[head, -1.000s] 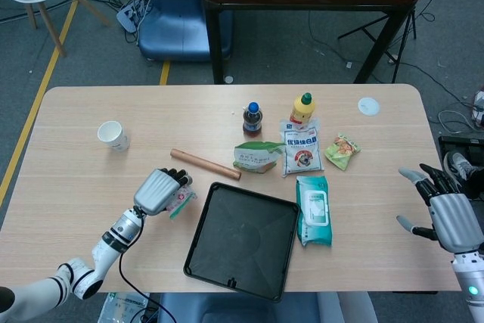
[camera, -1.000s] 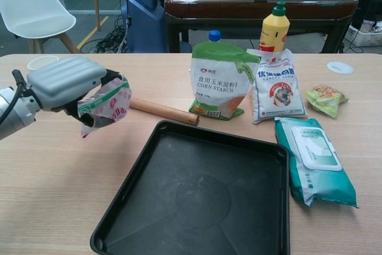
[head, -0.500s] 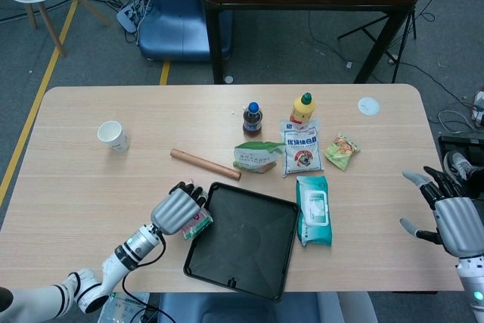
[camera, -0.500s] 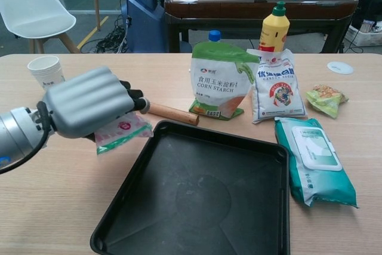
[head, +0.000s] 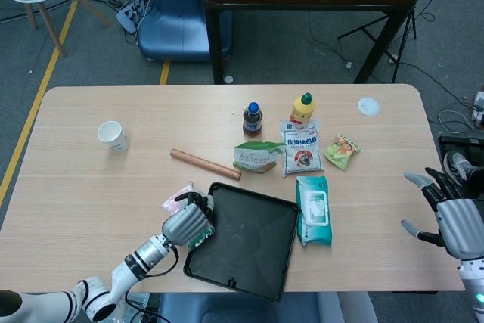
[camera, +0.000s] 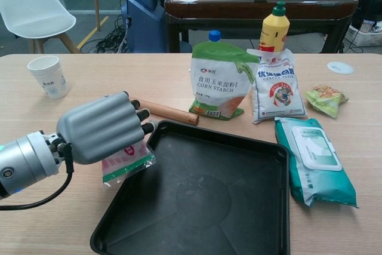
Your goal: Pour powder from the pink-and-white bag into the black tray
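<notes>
Your left hand (camera: 101,126) is gripping the bag (camera: 126,160), fingers curled over its top, holding it at the tray's (camera: 239,231) left rim; in the head view the bag's pink end (head: 175,198) is sticking out just left of that rim, and in the chest view its lower end is hanging below the palm, overlapping the tray's edge. No powder is showing in the tray. Your right hand (head: 450,213) is hovering off the table's (head: 91,179) right edge, fingers spread wide, holding nothing. The rolling pin (camera: 167,111) is lying just behind the tray's far-left corner. A cornstarch pouch (camera: 221,82), a white sack (camera: 277,88) and a yellow bottle (camera: 274,28) are standing behind the tray; the wipes pack (camera: 313,159) is lying along its right side. A paper cup (camera: 49,76) is sitting well off to the left.
</notes>
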Robot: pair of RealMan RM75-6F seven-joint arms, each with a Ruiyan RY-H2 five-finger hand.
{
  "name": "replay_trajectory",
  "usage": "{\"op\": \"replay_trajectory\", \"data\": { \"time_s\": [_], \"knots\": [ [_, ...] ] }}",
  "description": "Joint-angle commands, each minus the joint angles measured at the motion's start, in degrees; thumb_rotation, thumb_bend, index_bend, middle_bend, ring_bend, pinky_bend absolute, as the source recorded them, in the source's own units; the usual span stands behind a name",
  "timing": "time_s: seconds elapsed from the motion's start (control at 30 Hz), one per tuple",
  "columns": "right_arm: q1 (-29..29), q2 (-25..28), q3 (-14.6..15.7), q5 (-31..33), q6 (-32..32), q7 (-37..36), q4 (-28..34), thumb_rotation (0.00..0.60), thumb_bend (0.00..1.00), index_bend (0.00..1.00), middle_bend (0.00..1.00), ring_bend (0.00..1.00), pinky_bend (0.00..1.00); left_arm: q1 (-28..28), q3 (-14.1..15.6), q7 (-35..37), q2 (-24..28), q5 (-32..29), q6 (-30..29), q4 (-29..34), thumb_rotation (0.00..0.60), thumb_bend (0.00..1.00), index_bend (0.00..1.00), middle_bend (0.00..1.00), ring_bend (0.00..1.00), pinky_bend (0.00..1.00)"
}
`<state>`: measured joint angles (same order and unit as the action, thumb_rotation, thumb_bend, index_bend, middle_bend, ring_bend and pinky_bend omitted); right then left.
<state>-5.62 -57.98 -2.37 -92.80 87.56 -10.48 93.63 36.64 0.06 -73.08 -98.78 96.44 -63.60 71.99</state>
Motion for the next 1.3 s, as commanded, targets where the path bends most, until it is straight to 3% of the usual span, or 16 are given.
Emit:
{"op": "replay_trajectory", "data": {
  "time_s": [0.03,0.27,0.57,0.9,1.17,1.3],
  "knots": [
    [0.05,-0.02,0.03,-0.05,0.09,-0.07,-0.05,0.600,0.16,0.18,0.25,0.10,0.12,-2.15,-0.42,-10.30,-1.46,-3.01,1.16,0.15,0.600,0.27,0.22,0.44,0.47,0.65],
    [0.15,-0.24,0.02,0.03,0.28,-0.30,-0.25,0.600,0.16,0.18,0.25,0.10,0.12,-3.96,-0.52,-23.77,-2.88,-5.94,1.40,1.33,0.600,0.27,0.17,0.44,0.47,0.65],
    [0.54,-0.62,0.04,0.45,0.62,-0.93,-0.91,0.600,0.16,0.18,0.25,0.10,0.12,-4.44,-0.70,-30.88,-3.91,-7.52,0.80,4.13,0.600,0.27,0.15,0.44,0.48,0.65],
    [0.67,-0.99,-0.05,0.46,0.93,-1.58,-1.64,0.600,0.16,0.18,0.25,0.10,0.12,-4.83,1.19,-34.26,-5.04,-7.98,1.33,4.89,0.600,0.27,0.15,0.44,0.49,0.68],
    [0.87,-1.06,-0.08,0.59,1.19,-1.95,-2.13,0.600,0.16,0.18,0.25,0.10,0.12,-4.89,0.35,-34.99,-5.26,-9.52,1.03,4.68,0.600,0.27,0.14,0.44,0.49,0.68],
    [0.85,-1.12,-0.07,0.60,1.08,-1.90,-2.16,0.600,0.16,0.18,0.25,0.10,0.12,-4.38,-0.45,-31.58,-4.31,-10.49,1.59,6.84,0.600,0.27,0.13,0.44,0.49,0.68]
  ]
}}
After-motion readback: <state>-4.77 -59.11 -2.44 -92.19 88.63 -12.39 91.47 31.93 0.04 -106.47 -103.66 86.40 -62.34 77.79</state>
